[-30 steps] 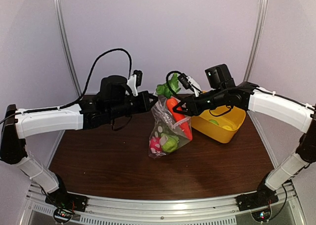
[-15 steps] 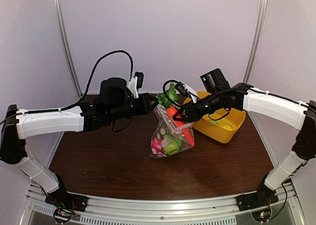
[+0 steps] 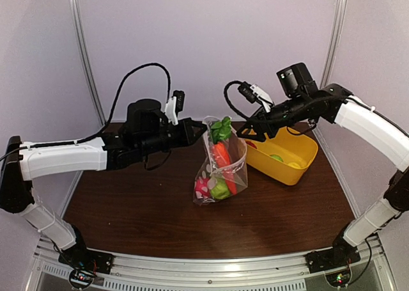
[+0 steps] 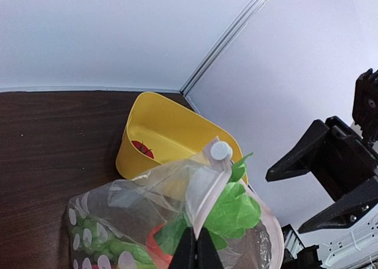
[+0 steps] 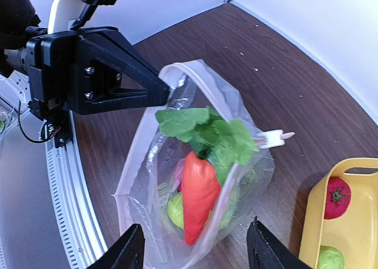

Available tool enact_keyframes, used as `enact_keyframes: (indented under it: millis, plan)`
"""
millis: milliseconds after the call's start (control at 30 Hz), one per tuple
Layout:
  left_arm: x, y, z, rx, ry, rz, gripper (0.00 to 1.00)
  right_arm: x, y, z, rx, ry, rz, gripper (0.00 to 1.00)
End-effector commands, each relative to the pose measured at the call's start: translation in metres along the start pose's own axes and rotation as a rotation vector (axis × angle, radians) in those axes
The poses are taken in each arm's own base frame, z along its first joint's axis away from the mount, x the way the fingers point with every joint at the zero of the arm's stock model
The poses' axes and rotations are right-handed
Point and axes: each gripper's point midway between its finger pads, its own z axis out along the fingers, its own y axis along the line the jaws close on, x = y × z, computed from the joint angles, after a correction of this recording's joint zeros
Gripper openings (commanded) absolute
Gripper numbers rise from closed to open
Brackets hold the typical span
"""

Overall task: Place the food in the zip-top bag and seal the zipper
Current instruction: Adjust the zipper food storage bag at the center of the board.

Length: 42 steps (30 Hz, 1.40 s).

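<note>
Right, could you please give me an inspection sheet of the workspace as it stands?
Surface: dark wood table, no spills seen.
Job's things: zip-top bag upright, zipper open; carrot inside; red toy not yet bagged.
Clutter: yellow basket right of the bag, holding the red toy.
Grippers: left gripper, fingers shut on the bag's mouth edge; right gripper open, empty, near the mouth.
Cables: black cables loop over both wrists.
Surroundings: pale walls; nothing else seen.

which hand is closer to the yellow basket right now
Right. The right hand hovers open just above the end of the yellow basket nearest the zip-top bag. The left hand is farther off, on the bag's other side, pinching its rim.
</note>
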Motion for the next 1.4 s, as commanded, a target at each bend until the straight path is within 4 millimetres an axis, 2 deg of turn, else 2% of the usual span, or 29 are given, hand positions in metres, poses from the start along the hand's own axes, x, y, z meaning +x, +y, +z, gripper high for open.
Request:
enact_keyframes:
  millis: [0, 100, 200, 300, 367, 467, 533, 600, 667, 733, 833, 900, 1000, 1100, 1167, 1233, 1300, 1367]
  plan:
    - [-0.023, -0.01, -0.006, 0.027, -0.067, 0.013, 0.0, 0.033, -0.029, 0.005, 0.124, 0.098, 0.053, 0.6]
    - [-0.025, -0.012, -0.006, 0.03, -0.066, 0.019, 0.0, 0.046, -0.026, 0.013, 0.089, 0.142, 0.073, 0.59]
    - [-0.025, -0.012, -0.005, 0.031, -0.065, 0.022, 0.0, 0.047, -0.025, 0.015, 0.078, 0.142, 0.079, 0.49]
    - [-0.026, -0.013, -0.004, 0.036, -0.064, 0.024, 0.0, 0.045, -0.027, 0.015, 0.089, 0.138, 0.083, 0.34]
    - [-0.026, -0.014, -0.004, 0.035, -0.062, 0.027, 0.0, 0.039, -0.029, 0.013, 0.1, 0.129, 0.076, 0.18]
    - [-0.036, -0.016, -0.007, -0.005, -0.052, 0.084, 0.0, 0.008, -0.032, 0.002, 0.123, 0.062, 0.041, 0.0]
    - [-0.048, -0.016, -0.013, -0.071, -0.03, 0.152, 0.0, -0.027, -0.03, -0.01, 0.118, -0.028, 0.016, 0.0]
    - [-0.063, -0.028, -0.018, -0.063, -0.03, 0.191, 0.0, -0.059, -0.026, -0.023, 0.114, -0.121, -0.011, 0.0]
    - [-0.064, -0.032, -0.018, -0.065, 0.001, 0.2, 0.0, -0.079, -0.029, -0.03, 0.14, -0.189, -0.032, 0.0]
    - [-0.058, -0.032, -0.012, -0.074, 0.067, 0.211, 0.0, -0.086, -0.036, -0.028, 0.167, -0.224, -0.037, 0.0]
    - [-0.038, -0.019, -0.001, -0.128, 0.202, 0.235, 0.0, -0.08, -0.043, -0.013, 0.168, -0.206, -0.026, 0.0]
    - [-0.034, -0.009, -0.002, -0.167, 0.23, 0.237, 0.0, -0.075, -0.045, -0.006, 0.159, -0.186, -0.019, 0.03]
    - [-0.048, -0.007, -0.009, -0.178, 0.171, 0.235, 0.0, -0.073, -0.044, -0.007, 0.147, -0.177, -0.019, 0.17]
    - [-0.059, -0.006, -0.012, -0.168, 0.125, 0.236, 0.0, -0.071, -0.049, -0.023, 0.145, -0.183, -0.019, 0.31]
    - [-0.059, -0.002, -0.009, -0.174, 0.135, 0.231, 0.0, -0.061, -0.065, -0.037, 0.168, -0.17, 0.003, 0.39]
    - [-0.056, 0.0, -0.007, -0.169, 0.148, 0.228, 0.0, -0.042, -0.09, -0.052, 0.21, -0.144, 0.046, 0.42]
    - [-0.053, 0.0, -0.005, -0.16, 0.155, 0.223, 0.0, -0.014, -0.122, -0.066, 0.275, -0.105, 0.097, 0.43]
    - [-0.05, 0.0, -0.004, -0.155, 0.157, 0.218, 0.0, 0.023, -0.155, -0.077, 0.362, -0.039, 0.125, 0.42]
